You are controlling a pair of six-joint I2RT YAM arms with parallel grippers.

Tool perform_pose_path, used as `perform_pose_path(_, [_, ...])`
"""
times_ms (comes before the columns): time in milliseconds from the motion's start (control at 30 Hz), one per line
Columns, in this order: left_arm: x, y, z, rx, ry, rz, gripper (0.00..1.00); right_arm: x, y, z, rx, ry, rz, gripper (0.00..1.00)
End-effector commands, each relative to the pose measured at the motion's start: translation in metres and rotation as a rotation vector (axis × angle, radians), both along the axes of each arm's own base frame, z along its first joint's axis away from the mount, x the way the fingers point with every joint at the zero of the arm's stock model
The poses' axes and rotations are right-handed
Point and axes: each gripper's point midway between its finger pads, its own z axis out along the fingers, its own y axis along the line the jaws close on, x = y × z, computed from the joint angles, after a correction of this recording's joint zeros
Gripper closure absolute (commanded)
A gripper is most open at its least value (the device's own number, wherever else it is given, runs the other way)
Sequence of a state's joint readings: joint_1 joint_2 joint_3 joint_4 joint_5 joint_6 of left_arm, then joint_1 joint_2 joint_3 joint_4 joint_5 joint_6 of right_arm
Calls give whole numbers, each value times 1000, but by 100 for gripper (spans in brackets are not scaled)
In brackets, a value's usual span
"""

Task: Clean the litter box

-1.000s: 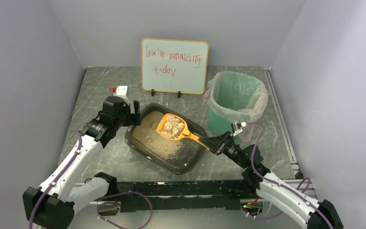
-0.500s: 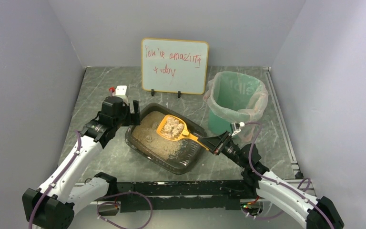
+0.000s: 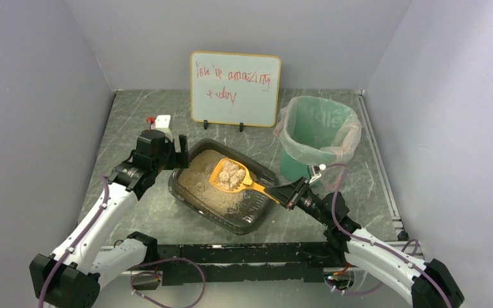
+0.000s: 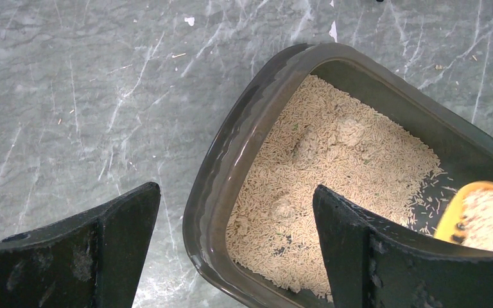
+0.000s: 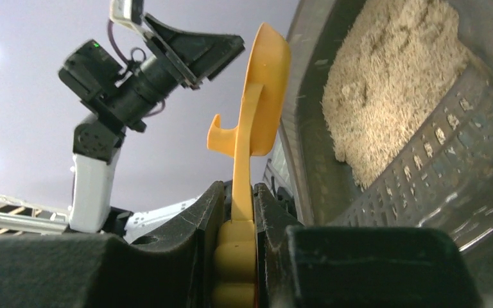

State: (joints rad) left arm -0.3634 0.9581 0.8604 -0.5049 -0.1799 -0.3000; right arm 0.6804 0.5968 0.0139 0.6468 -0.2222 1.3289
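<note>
The litter box (image 3: 189, 196), a dark tray of tan litter, lies at the table's middle. Over it hovers an orange scoop (image 3: 231, 174) loaded with pale clumps. My right gripper (image 3: 284, 192) is shut on the scoop's handle at the box's right end. In the right wrist view the handle (image 5: 241, 167) is pinched between my right gripper (image 5: 237, 192) pads, with the ridged grate (image 5: 423, 160) alongside. My left gripper (image 3: 170, 154) stands open at the box's left corner. In the left wrist view my left gripper (image 4: 234, 189) straddles the rim (image 4: 221, 160), one finger outside and one over the litter (image 4: 334, 160).
A tall green bin (image 3: 318, 138) with a clear liner stands right of the box, behind my right gripper. A whiteboard (image 3: 234, 88) with red writing stands at the back. Grey walls close in both sides.
The loaded scoop has drifted slightly left and lower over the box with my right gripper. The left arm has not moved.
</note>
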Motion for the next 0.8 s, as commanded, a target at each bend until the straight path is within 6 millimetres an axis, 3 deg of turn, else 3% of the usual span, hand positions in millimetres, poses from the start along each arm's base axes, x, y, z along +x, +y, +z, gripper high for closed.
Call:
perform_pose_path(0, [4, -2, 13, -13, -47, -16, 6, 9, -11, 15, 22, -57, -61, 100])
perform_pose_path(100, [3, -3, 11, -14, -42, -20, 6, -3, 1, 18, 22, -63, 20, 100])
perform_pose_path(167, [4, -4, 14, -19, -55, -23, 6, 8, -8, 14, -4, -57, -40, 100])
perform_pose_path(233, [4, -2, 12, -13, -45, -16, 6, 3, -6, 26, 37, -82, -7, 100])
perform_pose_path(300, [3, -3, 11, -14, -41, -20, 6, 2, -1, 18, 12, -69, 2, 100])
perform_pose_path(367, [4, -3, 14, -18, -56, -24, 6, 13, -11, 12, 10, -46, -54, 100])
perform_pose_path(467, [2, -2, 13, -14, -47, -16, 6, -8, -1, 28, 98, -69, 44, 100])
perform_pose_path(567, [4, -4, 16, -23, -64, -24, 5, 15, -14, 17, -12, -51, -81, 100])
perform_pose_path(667, [3, -3, 12, -15, -41, -21, 6, -9, -1, 29, 85, -47, 50, 100])
perform_pose_path(767, [3, -4, 15, -22, -56, -28, 6, 4, -7, 17, -13, -40, -65, 100])
